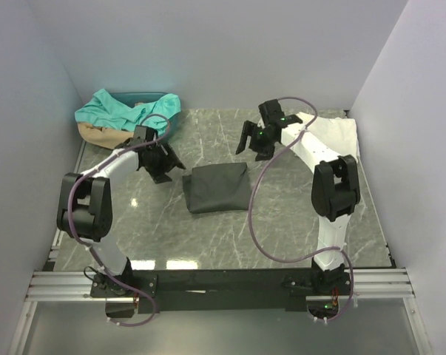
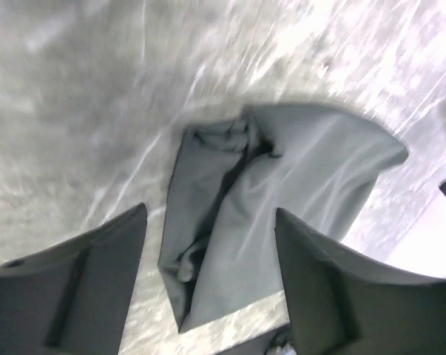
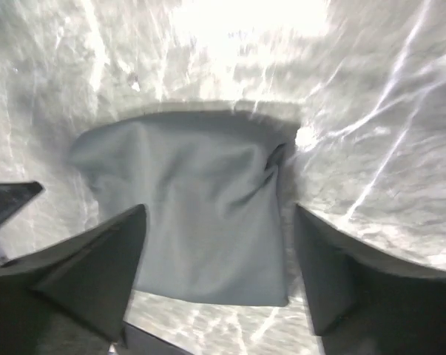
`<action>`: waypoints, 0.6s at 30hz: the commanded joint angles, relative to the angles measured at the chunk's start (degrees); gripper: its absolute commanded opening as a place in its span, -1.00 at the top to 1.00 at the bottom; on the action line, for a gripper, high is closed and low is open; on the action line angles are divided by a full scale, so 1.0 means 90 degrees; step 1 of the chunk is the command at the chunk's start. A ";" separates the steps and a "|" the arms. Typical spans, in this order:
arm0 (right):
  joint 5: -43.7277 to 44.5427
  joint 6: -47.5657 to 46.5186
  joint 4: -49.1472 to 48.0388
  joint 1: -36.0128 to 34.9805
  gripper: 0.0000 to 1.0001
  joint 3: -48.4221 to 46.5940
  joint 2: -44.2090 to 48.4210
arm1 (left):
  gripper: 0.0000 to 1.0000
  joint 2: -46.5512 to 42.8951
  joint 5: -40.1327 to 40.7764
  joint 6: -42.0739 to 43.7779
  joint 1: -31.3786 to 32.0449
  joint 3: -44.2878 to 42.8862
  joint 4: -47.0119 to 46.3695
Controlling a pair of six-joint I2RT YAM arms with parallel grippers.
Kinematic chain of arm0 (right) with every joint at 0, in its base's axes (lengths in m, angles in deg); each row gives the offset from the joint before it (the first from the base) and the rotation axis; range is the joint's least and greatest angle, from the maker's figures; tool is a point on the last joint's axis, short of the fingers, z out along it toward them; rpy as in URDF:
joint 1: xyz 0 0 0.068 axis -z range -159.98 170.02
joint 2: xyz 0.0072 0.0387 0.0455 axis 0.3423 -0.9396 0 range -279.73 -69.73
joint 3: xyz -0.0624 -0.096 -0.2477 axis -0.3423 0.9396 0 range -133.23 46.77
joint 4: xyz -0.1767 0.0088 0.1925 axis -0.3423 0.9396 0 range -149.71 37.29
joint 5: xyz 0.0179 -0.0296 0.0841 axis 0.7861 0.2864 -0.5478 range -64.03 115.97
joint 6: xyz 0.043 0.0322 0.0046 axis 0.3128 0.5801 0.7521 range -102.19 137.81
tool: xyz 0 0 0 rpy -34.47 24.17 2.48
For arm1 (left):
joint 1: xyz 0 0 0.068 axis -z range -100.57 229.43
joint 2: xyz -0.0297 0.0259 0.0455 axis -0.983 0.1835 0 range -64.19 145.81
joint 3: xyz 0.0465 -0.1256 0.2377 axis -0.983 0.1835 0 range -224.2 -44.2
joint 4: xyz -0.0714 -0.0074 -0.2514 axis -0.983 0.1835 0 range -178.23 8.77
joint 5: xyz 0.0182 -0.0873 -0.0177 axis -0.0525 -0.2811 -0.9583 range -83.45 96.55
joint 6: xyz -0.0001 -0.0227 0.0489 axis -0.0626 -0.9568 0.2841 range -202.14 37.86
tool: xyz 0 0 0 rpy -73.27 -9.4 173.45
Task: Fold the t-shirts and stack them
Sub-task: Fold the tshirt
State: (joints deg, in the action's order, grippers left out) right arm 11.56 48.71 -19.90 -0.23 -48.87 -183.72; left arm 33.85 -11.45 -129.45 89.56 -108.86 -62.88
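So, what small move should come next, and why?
Probably draw the open right claw back from the grey shirt, to the right. The shirt lies folded in the middle, this claw and the left claw are both open and off it, and the white shirt by the right arm looks like the stacking place.

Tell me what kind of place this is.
Probably a robotics lab test cell, not a home: plain white walls box in a marble-patterned tabletop, the left arm and right arm are bolted to a metal rail, and a folded dark t-shirt lies between them.
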 commanded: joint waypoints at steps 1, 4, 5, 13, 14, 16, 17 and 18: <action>-0.0009 -0.0366 -0.0048 0.0180 -0.78 -0.0555 0.0273 | -0.55 -0.0053 0.0427 0.0442 -0.0022 -0.0695 0.0357; -0.0243 -0.0512 -0.0233 0.0326 -0.80 -0.0177 0.0818 | -0.56 -0.0355 0.0593 0.0452 -0.0022 -0.0405 0.0290; -0.0302 -0.0542 -0.0321 0.0413 -0.81 0.0019 0.0965 | -0.56 -0.0520 0.0555 0.0462 -0.0022 -0.0258 0.0251; -0.0869 -0.0786 -0.1142 0.0668 -0.76 0.2108 0.1767 | -0.52 -0.1001 0.0174 0.0316 0.0260 0.0974 -0.0403; -0.0985 -0.0738 -0.1307 0.0678 -0.75 0.2246 0.1797 | -0.52 -0.0991 0.0164 0.0296 0.0358 0.1003 -0.0442; -0.1093 -0.0670 -0.1483 0.0678 -0.75 0.2558 0.1807 | -0.51 -0.0904 0.0164 0.0218 0.0456 0.0964 -0.0550; -0.1190 -0.0640 -0.1619 0.0678 -0.75 0.2637 0.1807 | -0.51 -0.0845 0.0183 0.0198 0.0543 0.0887 -0.0589; -0.1240 -0.0620 -0.1679 0.0687 -0.74 0.2744 0.1797 | -0.50 -0.0796 0.0193 0.0169 0.0583 0.0828 -0.0609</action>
State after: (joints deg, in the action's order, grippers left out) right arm 3.71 43.31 -30.02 5.67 -26.12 -168.51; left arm 26.77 -8.76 -127.02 93.47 -99.79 -64.48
